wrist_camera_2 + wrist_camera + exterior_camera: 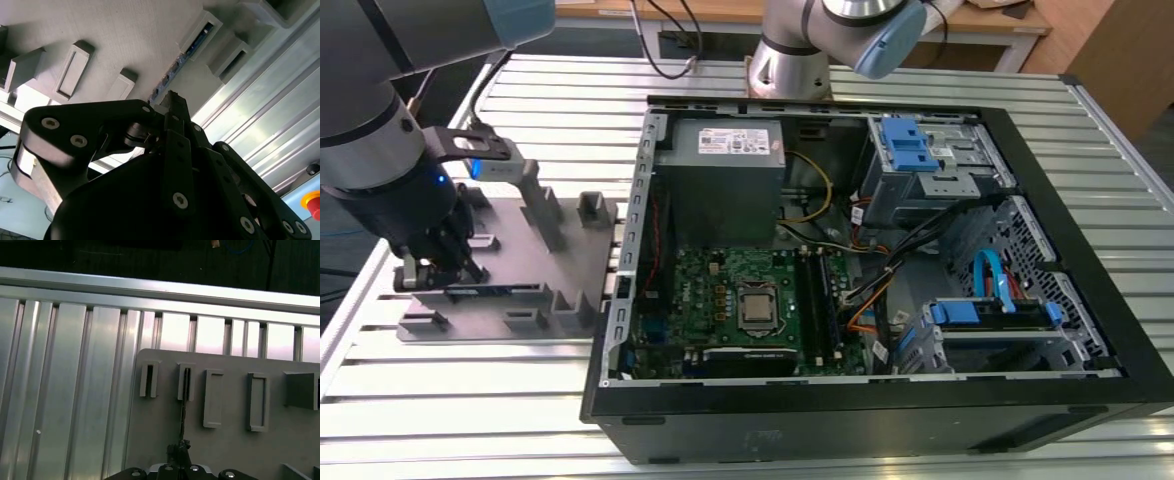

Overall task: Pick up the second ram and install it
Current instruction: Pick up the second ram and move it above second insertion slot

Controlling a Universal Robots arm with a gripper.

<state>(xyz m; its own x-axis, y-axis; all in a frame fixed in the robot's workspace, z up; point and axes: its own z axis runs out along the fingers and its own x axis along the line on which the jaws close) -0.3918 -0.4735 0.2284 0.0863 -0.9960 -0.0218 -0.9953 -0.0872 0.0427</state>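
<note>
At grey holder (125,30) | second ram (194,44) in slot | fingers (176,116) closed on nothing

Arm (374,130) enters from the exterior view's upper left, wrist vertical, with the pincer (434,275) pointing straight down. Fingers (176,107) are drawn together, tips closed on nothing.

No legible text; white label (740,141) on power supply (720,195), print too small to read.
</note>
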